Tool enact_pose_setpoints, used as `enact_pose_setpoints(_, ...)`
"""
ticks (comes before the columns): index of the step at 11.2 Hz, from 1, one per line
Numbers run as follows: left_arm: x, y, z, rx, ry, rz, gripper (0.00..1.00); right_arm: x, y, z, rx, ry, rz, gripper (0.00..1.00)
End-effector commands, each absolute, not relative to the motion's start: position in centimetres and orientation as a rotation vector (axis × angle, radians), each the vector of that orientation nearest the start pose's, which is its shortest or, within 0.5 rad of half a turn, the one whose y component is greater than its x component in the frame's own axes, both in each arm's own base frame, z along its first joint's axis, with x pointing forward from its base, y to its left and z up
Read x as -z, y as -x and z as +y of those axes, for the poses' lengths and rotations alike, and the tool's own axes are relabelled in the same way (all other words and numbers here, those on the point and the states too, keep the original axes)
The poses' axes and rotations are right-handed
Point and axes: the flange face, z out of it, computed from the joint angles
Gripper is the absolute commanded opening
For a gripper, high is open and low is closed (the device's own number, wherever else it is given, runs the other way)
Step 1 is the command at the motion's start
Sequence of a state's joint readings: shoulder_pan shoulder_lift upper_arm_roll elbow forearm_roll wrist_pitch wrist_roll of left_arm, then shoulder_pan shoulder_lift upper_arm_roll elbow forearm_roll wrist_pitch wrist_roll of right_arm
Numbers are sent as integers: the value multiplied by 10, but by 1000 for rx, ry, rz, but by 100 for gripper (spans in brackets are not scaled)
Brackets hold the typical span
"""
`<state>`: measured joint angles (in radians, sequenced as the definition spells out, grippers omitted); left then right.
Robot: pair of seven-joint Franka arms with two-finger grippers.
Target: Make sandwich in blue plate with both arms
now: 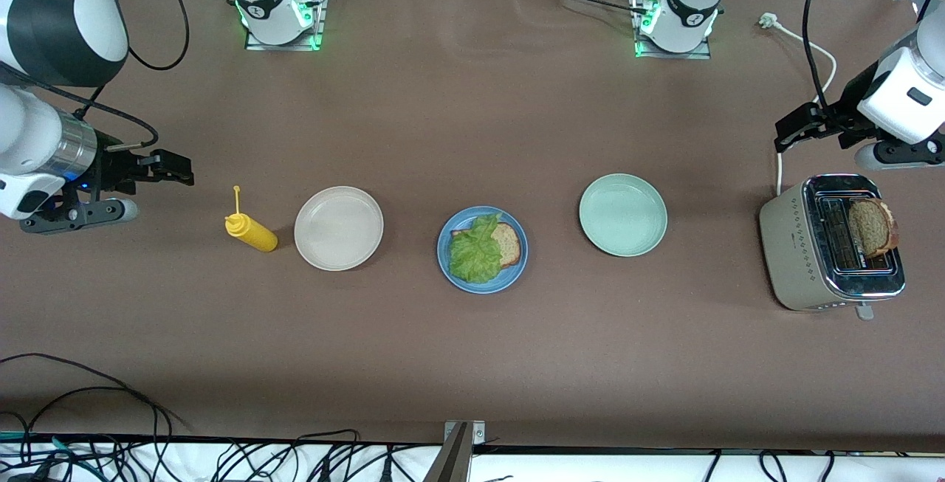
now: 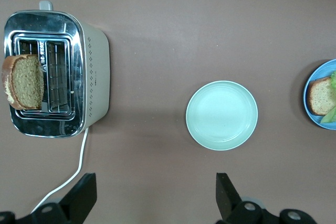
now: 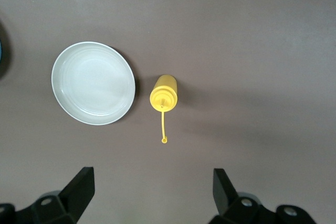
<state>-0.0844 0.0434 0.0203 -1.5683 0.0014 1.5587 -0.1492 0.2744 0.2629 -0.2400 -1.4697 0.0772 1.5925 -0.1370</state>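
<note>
Brown table (image 1: pixel 472 135): toast (image 1: pixel 871 227) is being left in the toaster (image 1: pixel 830 246) beneath the spread left gripper (image 1: pixel 788 131); right gripper (image 1: pixel 173 168), spread, waiting by the mustard bottle (image 1: pixel 252 232). A crooked pull risks it jamming, missing the blue plate (image 1: pixel 445 260).

three plates (image 1: pixel 623 215), two bread slices (image 1: pixel 873 226), one toaster (image 1: pixel 794 242)

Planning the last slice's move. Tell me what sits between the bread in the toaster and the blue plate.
The pale green plate lies on the table between the toaster, holding the bread slice, and the blue plate. It is low and empty; nothing else intervenes.
</note>
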Motion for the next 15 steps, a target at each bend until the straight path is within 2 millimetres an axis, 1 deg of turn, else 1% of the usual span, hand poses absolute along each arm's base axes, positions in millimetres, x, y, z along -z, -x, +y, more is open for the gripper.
enact_pose_setpoints(1,-604,-561,-35,-66,3144,-109,100,-525,-616,44,-190,3099,-287,100)
enact_pose_setpoints(8,-604,-561,-35,-64,3144,-109,100,-525,-617,44,-192,3097,-286,100)
enact_pose_setpoints(11,-604,-561,-35,-66,3144,-109,100,-513,-622,50,-203,3092,-274,100)
enact_pose_setpoints(13,-604,-561,-35,-64,3144,-109,100,-503,-626,61,-210,3088,-285,100)
enact_pose_setpoints(15,-604,-561,-35,-64,3144,-109,100,-503,-627,62,-204,3080,-285,100)
